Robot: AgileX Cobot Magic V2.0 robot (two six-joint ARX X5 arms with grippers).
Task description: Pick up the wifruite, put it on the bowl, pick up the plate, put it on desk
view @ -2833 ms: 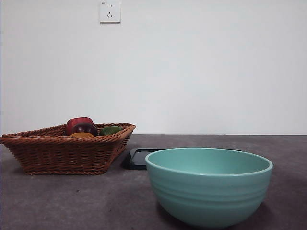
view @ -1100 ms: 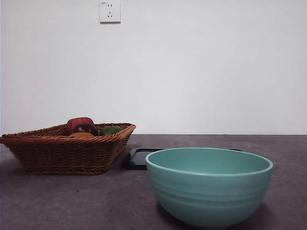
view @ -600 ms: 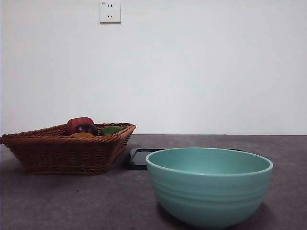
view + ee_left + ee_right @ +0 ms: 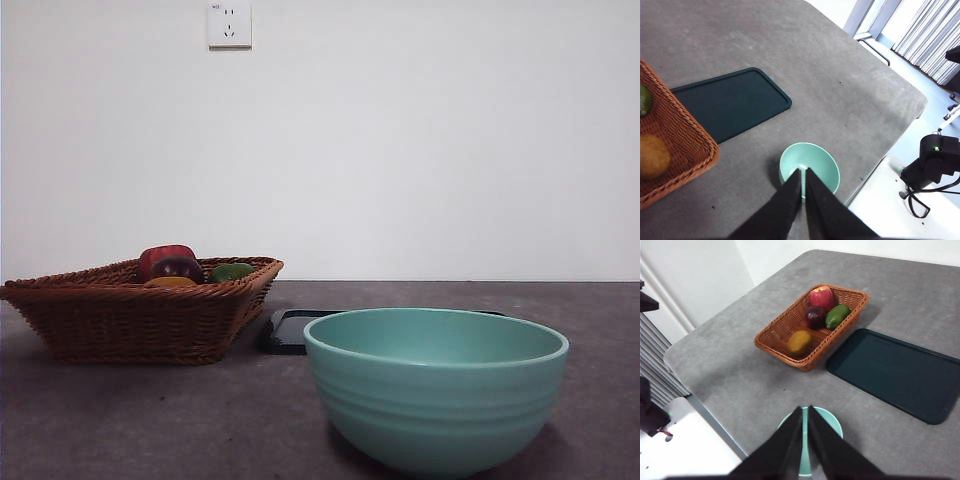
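Note:
The wifruite (image 4: 799,342), orange-brown, lies in the wicker basket (image 4: 775,335); in the front view only its top (image 4: 170,282) shows over the basket rim (image 4: 130,310). The teal bowl (image 4: 436,385) stands empty on the desk (image 4: 150,420). Behind it lies the plate (image 4: 290,330), a flat dark rectangular tray (image 4: 895,372). My left gripper (image 4: 804,171) hangs shut high above the bowl (image 4: 810,162), holding nothing. My right gripper (image 4: 805,409) is also shut and empty, high over the bowl (image 4: 834,423). Neither shows in the front view.
The basket also holds a red apple (image 4: 821,297), a dark purple fruit (image 4: 815,316) and a green fruit (image 4: 838,316). The desk's edge (image 4: 890,135) runs close to the bowl. A wall socket (image 4: 229,24) is on the back wall.

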